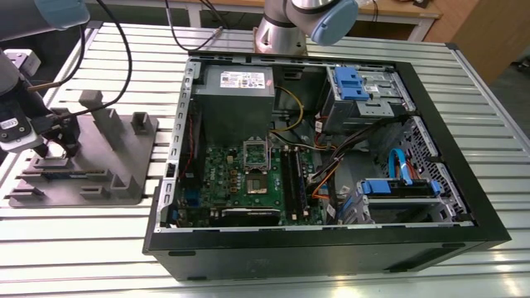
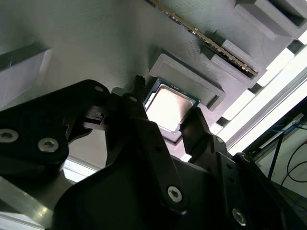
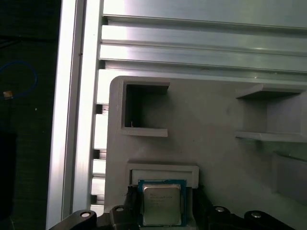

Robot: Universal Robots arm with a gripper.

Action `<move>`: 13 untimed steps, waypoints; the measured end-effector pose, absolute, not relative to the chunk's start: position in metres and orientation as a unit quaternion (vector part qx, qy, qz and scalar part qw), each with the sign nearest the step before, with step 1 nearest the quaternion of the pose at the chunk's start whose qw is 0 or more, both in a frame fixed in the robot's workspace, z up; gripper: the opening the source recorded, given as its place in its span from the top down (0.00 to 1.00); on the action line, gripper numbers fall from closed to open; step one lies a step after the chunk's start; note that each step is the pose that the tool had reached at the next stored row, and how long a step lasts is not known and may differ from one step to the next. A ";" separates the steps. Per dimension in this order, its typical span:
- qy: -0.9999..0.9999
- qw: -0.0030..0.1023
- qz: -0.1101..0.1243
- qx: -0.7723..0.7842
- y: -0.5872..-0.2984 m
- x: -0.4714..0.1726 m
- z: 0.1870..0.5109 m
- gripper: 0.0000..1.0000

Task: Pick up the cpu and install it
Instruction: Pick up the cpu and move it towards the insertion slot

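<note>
Black jaws of the gripper [image 2: 167, 117] stand open astride the cpu [image 2: 169, 104] in the second wrist view, one close beside each opposite edge. The cpu lies flat, metal top up, in a shallow pocket of the grey fixture plate [image 1: 116, 161], which sits on the slatted worktop [image 1: 83, 248] at the exterior view's left, well apart from the open computer case [image 1: 331, 248]. A good grasp probably means closing evenly on both edges, centred and level, so the chip neither tilts nor catches the pocket rim.
</note>
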State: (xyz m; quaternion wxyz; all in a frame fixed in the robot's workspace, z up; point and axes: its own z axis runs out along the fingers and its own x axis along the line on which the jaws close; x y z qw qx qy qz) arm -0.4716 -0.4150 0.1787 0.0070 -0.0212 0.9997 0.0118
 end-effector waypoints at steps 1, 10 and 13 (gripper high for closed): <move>1.000 0.007 0.012 -0.021 -0.415 -0.472 0.179 0.44; 1.000 0.007 0.012 -0.020 -0.419 -0.472 0.179 0.44; 1.000 0.007 0.012 -0.019 -0.419 -0.472 0.179 0.44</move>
